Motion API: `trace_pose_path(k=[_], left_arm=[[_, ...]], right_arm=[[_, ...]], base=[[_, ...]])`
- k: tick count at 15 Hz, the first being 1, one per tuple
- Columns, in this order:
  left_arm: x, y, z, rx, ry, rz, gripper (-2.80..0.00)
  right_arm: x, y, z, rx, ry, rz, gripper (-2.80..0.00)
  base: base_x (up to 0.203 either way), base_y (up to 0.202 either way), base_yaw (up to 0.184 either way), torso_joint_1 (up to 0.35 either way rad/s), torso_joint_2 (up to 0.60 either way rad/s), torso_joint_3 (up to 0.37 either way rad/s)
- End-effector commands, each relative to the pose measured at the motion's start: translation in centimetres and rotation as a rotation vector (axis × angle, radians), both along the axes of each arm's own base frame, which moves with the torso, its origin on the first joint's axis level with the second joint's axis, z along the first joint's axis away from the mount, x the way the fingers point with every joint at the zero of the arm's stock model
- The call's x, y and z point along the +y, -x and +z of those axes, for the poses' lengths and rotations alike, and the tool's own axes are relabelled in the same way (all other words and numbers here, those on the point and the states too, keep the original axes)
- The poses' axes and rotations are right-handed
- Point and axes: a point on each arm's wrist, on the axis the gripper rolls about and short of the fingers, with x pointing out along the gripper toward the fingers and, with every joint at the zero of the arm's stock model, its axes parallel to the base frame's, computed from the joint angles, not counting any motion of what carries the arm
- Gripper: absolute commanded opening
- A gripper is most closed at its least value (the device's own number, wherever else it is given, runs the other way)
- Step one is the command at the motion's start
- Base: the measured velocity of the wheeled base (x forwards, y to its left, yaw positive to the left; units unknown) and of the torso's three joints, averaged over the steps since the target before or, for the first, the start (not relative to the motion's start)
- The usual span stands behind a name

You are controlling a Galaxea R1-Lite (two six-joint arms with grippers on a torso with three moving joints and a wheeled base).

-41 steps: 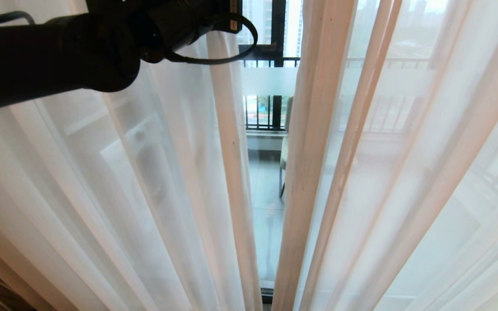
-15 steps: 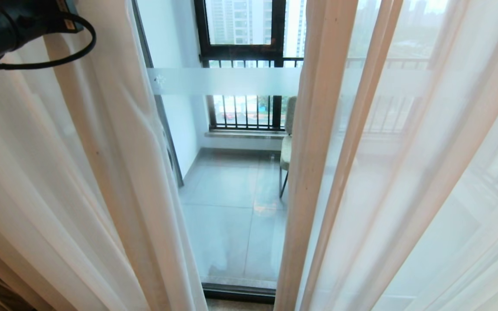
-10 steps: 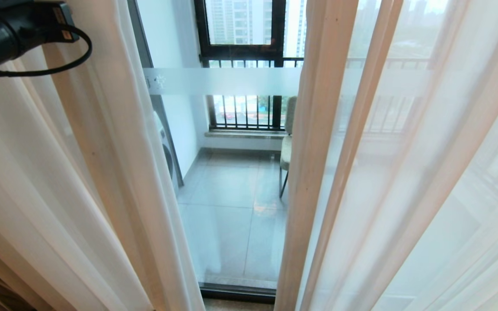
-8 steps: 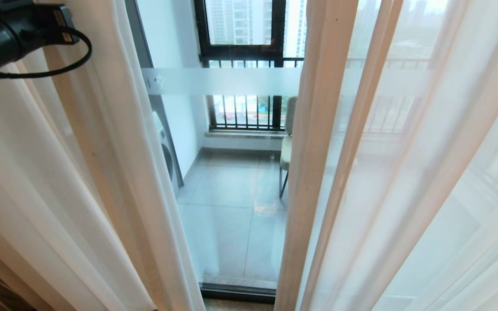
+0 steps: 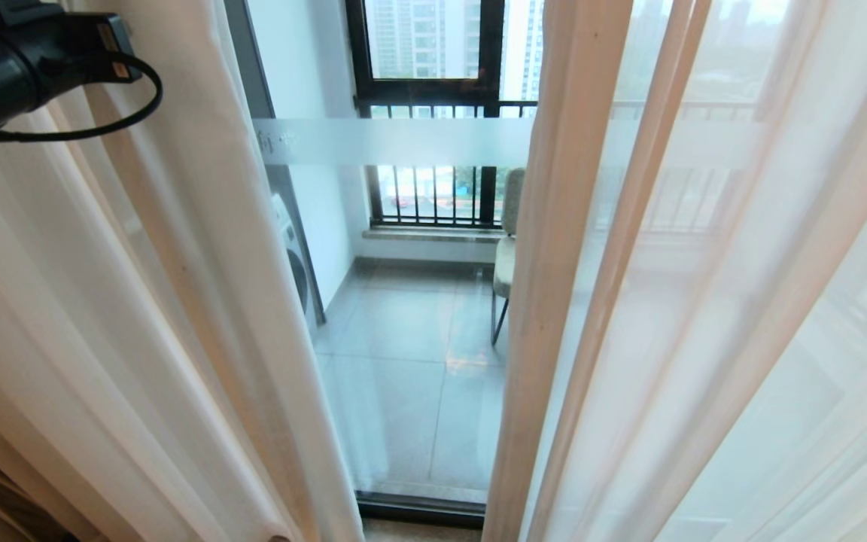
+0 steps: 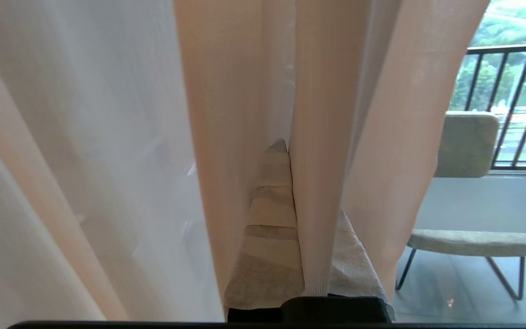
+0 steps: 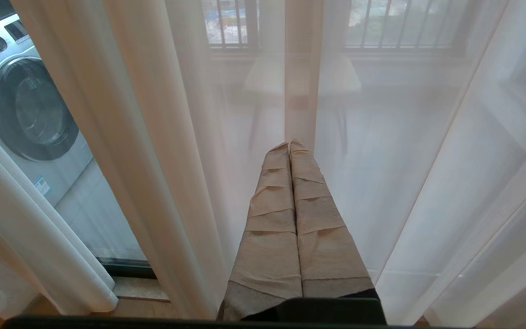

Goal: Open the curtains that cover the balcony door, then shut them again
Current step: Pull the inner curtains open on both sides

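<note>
- Beyond the glass, a grey-tiled balcony floor (image 5: pixel 411 354) is showing, with a black-framed window with railing bars (image 5: pixel 433 113) standing at its far end.
- A pale upholstered chair (image 5: pixel 507 256) on thin dark legs is sitting on the tiles near that window, partly hidden by the right-hand drape; the left wrist view is also catching it (image 6: pixel 468 192).
- A white front-loading washing machine (image 7: pixel 25 114) is standing at the left side of the balcony, seen through the glass.
- The balcony door (image 5: pixel 396 143) is showing as clear glass crossed by a frosted white strip, with a dark bottom track at floor level.
- The curtains (image 5: pixel 200 316) are hanging parted: thin, see-through cream cloth is bunching to the left and falling in long folds to the right (image 5: pixel 674 301), leaving a gap in the middle that is exposing the door.
- The left gripper (image 6: pixel 286 214) is clamping a hemmed vertical edge of the left-hand curtain between its tape-wrapped fingers (image 6: pixel 267 256); its dark arm with a looped cable is reaching in at the upper left of the head view.
- The right gripper (image 7: pixel 289 147) is pointing at the sheer cloth lower down, its taped fingers (image 7: pixel 272 237) pressed together and gripping nothing.
</note>
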Motion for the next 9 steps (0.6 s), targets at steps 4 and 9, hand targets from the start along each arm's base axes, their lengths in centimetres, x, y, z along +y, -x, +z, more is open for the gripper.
trace_pose_path(k=[4,9], left_arm=[[-0.02,-0.1,-0.06,0.0,-0.001,-0.008,-2.8],[-0.03,-0.11,-0.1,0.002,0.009,-0.015,-2.8]], right_arm=[[0.0,0.0,0.02,-0.002,0.0,0.0,-2.8],[0.0,0.0,0.02,-0.002,0.0,0.0,-2.8]], base=[[0.0,0.158,-0.004,0.001,0.0,0.003],[0.0,0.189,0.0,0.004,0.0,0.003]])
